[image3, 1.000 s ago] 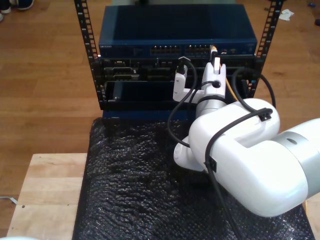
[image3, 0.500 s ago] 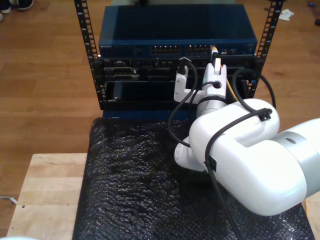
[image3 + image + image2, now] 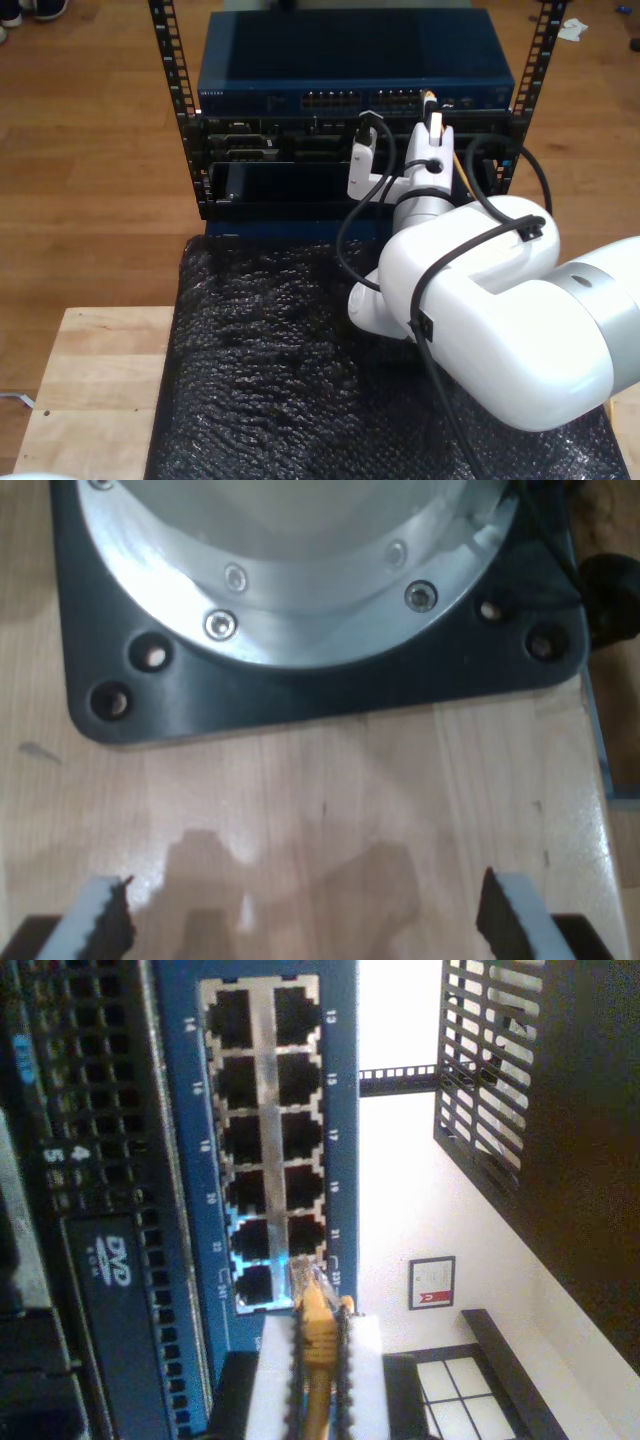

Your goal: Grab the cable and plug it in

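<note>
The cable [image 3: 319, 1352] is yellow-orange, and my second gripper [image 3: 318, 1328] is shut on it just behind its clear plug [image 3: 303, 1276]. The plug tip sits at the end of the port block [image 3: 265, 1140] on the blue switch [image 3: 260, 75], at the ports labelled 21 to 23; I cannot tell whether it is seated. In the exterior view my second gripper [image 3: 432, 118] reaches into the rack against the switch face, and the cable [image 3: 459, 178] trails down beside it. My first gripper [image 3: 305, 922] is open over bare wood, with nothing between its fingers.
A dark arm base plate [image 3: 300, 705] is bolted to the wooden table [image 3: 330, 810] ahead of my first gripper. Black bubble wrap [image 3: 260, 370] covers the table [image 3: 90, 380]. Thick black arm cables [image 3: 345, 230] loop by the rack [image 3: 165, 60]. A DVD drive [image 3: 115, 1260] sits beside the switch.
My second gripper has edged slightly toward the switch face with the cable still in it. Nothing else has moved.
</note>
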`<state>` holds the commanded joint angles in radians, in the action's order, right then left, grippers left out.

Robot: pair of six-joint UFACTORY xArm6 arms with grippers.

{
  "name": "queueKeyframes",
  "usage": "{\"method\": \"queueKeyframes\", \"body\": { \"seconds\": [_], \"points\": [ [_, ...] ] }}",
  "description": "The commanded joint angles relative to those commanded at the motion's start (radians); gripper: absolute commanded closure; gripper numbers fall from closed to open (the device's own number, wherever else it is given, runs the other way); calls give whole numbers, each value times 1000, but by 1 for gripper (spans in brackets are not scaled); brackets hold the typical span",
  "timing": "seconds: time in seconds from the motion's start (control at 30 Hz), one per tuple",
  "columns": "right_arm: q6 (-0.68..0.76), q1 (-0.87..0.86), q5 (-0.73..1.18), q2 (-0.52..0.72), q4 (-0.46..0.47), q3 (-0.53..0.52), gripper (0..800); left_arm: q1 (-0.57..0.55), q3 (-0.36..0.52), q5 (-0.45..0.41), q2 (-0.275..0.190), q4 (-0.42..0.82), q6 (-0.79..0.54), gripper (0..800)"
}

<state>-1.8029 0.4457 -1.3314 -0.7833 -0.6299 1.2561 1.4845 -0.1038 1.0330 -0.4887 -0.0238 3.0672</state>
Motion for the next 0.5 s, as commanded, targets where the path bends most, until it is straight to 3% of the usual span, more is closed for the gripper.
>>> {"method": "queueKeyframes", "body": {
  "seconds": [0.5],
  "points": [
    [0,0,15,-25,2,40,800,0,0,0,0,0,0,0]
  ]
}}
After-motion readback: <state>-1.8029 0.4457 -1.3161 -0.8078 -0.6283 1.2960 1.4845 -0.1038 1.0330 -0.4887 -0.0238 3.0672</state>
